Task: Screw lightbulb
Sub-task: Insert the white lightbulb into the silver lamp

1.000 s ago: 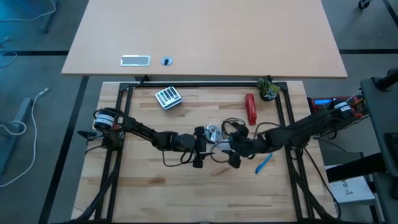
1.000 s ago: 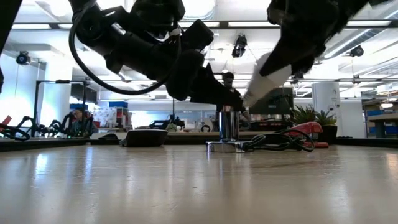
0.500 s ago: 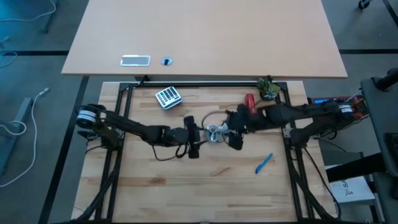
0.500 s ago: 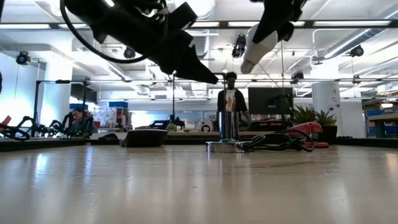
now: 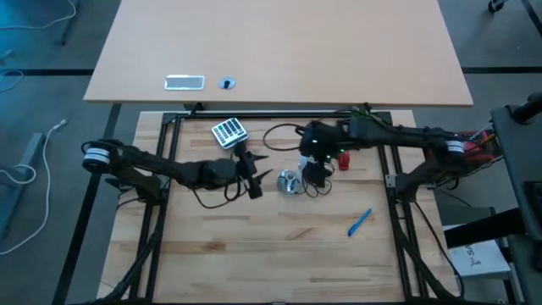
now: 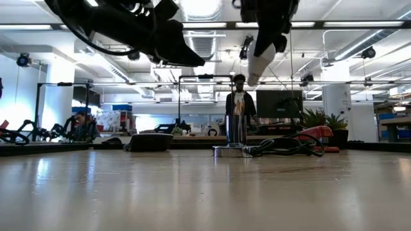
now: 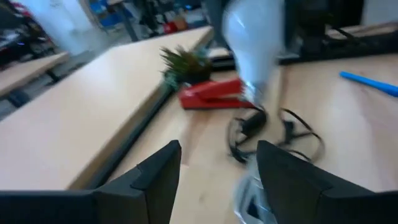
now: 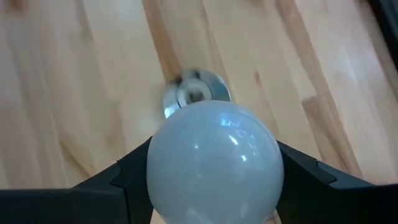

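The lightbulb (image 8: 214,162), a frosted white globe, is in the air with my right gripper (image 8: 214,186) shut on it. In the low view the lightbulb (image 6: 260,61) hangs with its narrow screw end down, above and slightly to the right of the shiny socket (image 6: 236,135). That socket (image 5: 290,182) stands on its round base on the wooden table, with a black cord leading off. My left gripper (image 5: 254,174) hovers open to the left of the socket, nothing between its fingers (image 7: 155,180). My right gripper pinches the globe at its widest part (image 8: 155,171) between its two fingers, one on each opposite side. The fingers come from above, slanting down. The lightbulb is lifted clear of everything and hangs tilted, its screw end (image 6: 252,80) lowest.
A red stapler (image 7: 211,93) and a small potted plant (image 5: 366,114) sit far right of the socket. A blue pen (image 5: 359,223) lies near right, and a small keypad-like device (image 5: 229,132) far left. The black cord (image 5: 284,134) loops to the right of the socket.
My right gripper has risen and swung from the socket's near side toward the table's far edge, tipping downward; the lightbulb it carries has gone from slanted low beside the socket to hanging above it. My left gripper has lifted and drawn back toward the table's left and far side.
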Tool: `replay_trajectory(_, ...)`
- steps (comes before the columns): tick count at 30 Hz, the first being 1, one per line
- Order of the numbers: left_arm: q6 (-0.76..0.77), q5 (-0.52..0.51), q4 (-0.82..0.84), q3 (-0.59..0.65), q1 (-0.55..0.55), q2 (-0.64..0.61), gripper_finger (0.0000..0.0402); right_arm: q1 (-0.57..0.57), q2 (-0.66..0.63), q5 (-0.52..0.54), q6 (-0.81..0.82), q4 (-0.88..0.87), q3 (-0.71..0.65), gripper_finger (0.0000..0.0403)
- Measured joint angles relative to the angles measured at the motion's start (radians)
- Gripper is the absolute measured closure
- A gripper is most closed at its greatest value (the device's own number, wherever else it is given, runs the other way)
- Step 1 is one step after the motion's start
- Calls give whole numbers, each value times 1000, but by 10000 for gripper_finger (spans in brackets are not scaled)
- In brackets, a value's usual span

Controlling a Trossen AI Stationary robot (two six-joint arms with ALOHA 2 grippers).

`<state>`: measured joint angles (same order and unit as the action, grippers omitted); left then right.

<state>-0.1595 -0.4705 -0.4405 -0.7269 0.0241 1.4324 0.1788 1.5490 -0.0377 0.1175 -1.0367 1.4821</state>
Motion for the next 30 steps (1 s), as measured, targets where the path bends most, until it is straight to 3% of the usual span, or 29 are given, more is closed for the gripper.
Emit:
replay_trajectory(6, -7, 43, 14, 46, -81, -51, 210, 5, 193, -49, -113, -125, 214, 166)
replay_trajectory(12, -2, 43, 15, 152, -129, -130, 219, 10, 270, -73, -147, -169, 324, 166)
replay_trajectory(22, 75, 44, -103, 318, -138, -306, 233, 10, 336, -75, -154, -221, 347, 166)
replay_trajectory(30, 103, 44, -100, 329, -137, -302, 248, 9, 338, -75, -137, -180, 318, 166)
